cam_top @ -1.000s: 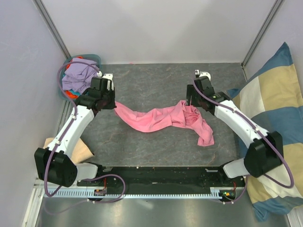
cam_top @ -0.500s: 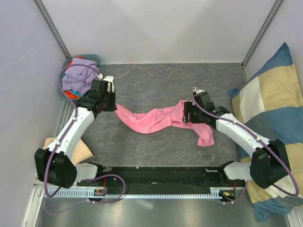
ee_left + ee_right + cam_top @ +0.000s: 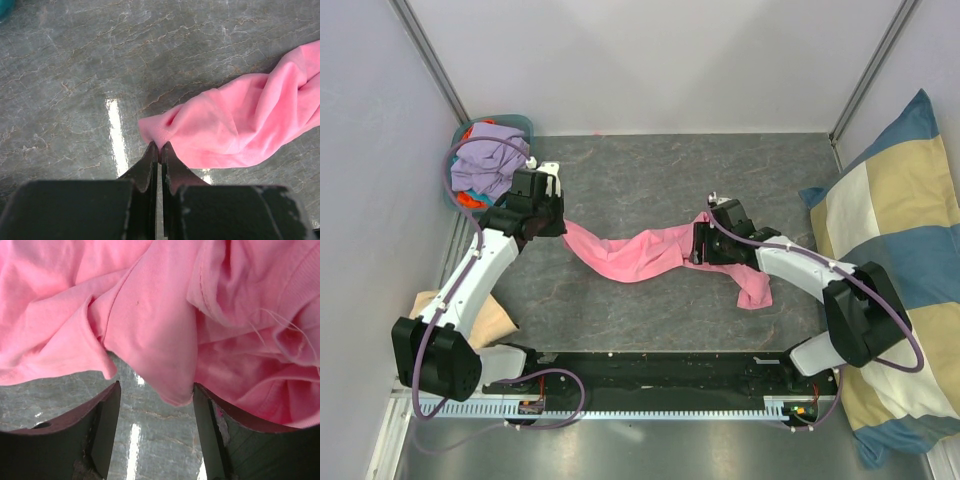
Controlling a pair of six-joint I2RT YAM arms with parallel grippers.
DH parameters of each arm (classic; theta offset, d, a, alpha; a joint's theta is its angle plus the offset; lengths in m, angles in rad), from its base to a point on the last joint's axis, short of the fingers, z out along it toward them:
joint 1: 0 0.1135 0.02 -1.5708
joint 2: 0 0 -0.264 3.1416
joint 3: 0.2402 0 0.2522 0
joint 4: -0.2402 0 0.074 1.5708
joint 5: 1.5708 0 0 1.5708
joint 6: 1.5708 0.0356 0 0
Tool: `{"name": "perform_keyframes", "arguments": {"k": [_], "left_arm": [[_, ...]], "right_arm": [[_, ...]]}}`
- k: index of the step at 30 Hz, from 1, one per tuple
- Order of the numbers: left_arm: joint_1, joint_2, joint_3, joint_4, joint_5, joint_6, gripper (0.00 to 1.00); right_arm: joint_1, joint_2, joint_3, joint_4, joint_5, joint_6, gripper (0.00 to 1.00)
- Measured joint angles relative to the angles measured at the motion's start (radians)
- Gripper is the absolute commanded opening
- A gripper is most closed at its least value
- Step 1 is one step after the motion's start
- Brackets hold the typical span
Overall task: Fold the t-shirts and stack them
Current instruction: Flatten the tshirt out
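At the far left corner I see a heap with a lavender tee (image 3: 485,160) on top. A scrap of orange (image 3: 468,199) shows under it, and a teal edge (image 3: 520,123) runs round the heap. I cannot tell whether that edge is cloth or a bin. My left arm and its cable cover the heap's near side. A tan bundle (image 3: 498,322) lies by the left arm's lower link, and I cannot make out what it is.

The left gripper (image 3: 542,218) is raised over the table (image 3: 650,170), with its fingers pressed together on a corner of the pink tee (image 3: 640,252). In the left wrist view the left gripper (image 3: 160,147) pinches only the very edge of the pink tee (image 3: 240,125).

The tee lies mid-table as a twisted rope stretched between the two grippers, with a tail trailing toward the near right.

The right gripper (image 3: 700,243) sits on the bunched right end, and from above its body hides the fingers. In the wrist view the right gripper (image 3: 156,390) has its fingers spread wide, and a fold of the pink tee (image 3: 150,335) sags between them, ungripped. Seams and a few loose threads show there.

A checked cushion (image 3: 905,190) leans at the far right, cut off by the frame.
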Motion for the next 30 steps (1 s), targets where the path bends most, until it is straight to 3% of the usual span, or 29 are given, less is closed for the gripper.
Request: {"name": "perform_keyframes", "arguments": {"k": [1,2,5,8,16,23,30], "left_arm": [[0.000,0.000,0.000,0.000,0.000,0.000,0.02],[0.000,-0.002,0.000,0.001,0.000,0.000,0.02],[0.000,-0.006,-0.002,0.005,0.000,0.000,0.02],[0.000,-0.008,-0.006,0.006,0.000,0.000,0.02],[0.000,-0.014,-0.015,0.006,-0.001,0.000,0.02],[0.005,-0.087,0.002,-0.014,-0.027,0.000,0.02],[0.025,-0.156,0.150,-0.042,-0.061,0.000,0.02]], "right_arm": [[0.000,0.010,0.000,0.007,0.000,0.001,0.61],[0.002,0.024,0.000,0.017,0.000,0.002,0.44],[0.005,0.054,0.000,0.038,0.002,0.005,0.14],[0.005,0.061,0.000,0.042,0.004,-0.002,0.00],[0.006,-0.036,0.032,-0.047,0.021,-0.007,0.00],[0.008,-0.219,0.282,-0.220,0.141,-0.050,0.00],[0.008,-0.280,0.476,-0.335,0.341,-0.098,0.00]]}}
